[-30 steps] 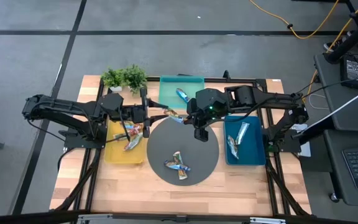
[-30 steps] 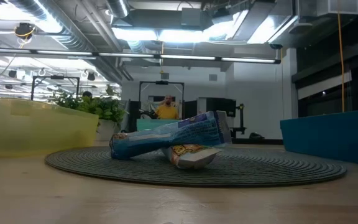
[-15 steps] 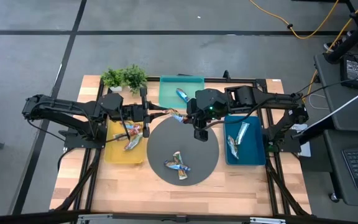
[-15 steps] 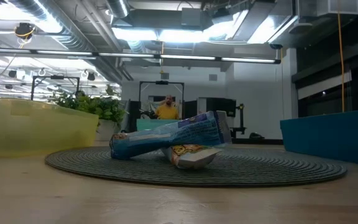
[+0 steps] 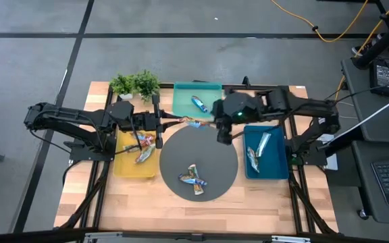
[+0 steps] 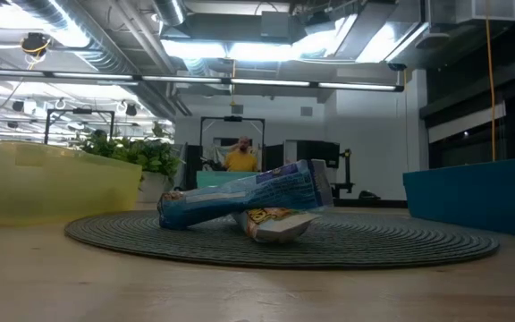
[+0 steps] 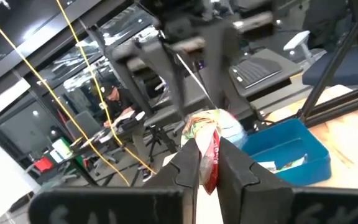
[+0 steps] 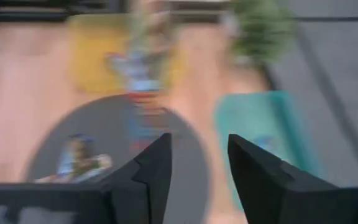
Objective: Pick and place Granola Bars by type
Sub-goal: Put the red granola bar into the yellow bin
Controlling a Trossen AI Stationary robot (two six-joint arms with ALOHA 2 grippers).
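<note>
My left gripper [image 5: 174, 123] reaches level over the far-left rim of the round grey mat [image 5: 221, 169] and is shut on a red-multicoloured granola bar [image 5: 192, 123]. My right gripper [image 5: 223, 137] hangs open above the mat's far-right part, touching nothing; its wrist view shows the open fingers [image 8: 197, 149]. Two bars [image 5: 194, 179] lie crossed on the mat, the blue one [image 6: 240, 201] resting on the other [image 6: 275, 225]. More bars lie in the yellow tray [image 5: 144, 146], the teal tray [image 5: 198, 102] and the dark-blue tray [image 5: 257, 150]. My left gripper pinches one end of the red-multicoloured bar [image 7: 211, 163] between its two fingers [image 7: 188, 168]. The fingers come level from the table's left and lie along the bar. The bar is lifted clear, and its free end [image 7: 207, 121] sticks out past the fingertips toward the right arm.
The yellow tray [image 5: 123, 165] sits left of the mat, the teal tray [image 5: 181, 108] beyond it, the dark-blue tray [image 5: 275, 165] to its right. A potted plant [image 5: 135, 84] stands at the far-left corner. Bare wood [image 5: 147, 202] runs along the near edge.
My right gripper has drawn away from the bar, moving toward the table's right and slightly toward the far edge; its wrist view is smeared by the motion. My left gripper has kept still with the bar in its fingers. The bars on the mat have not moved.
</note>
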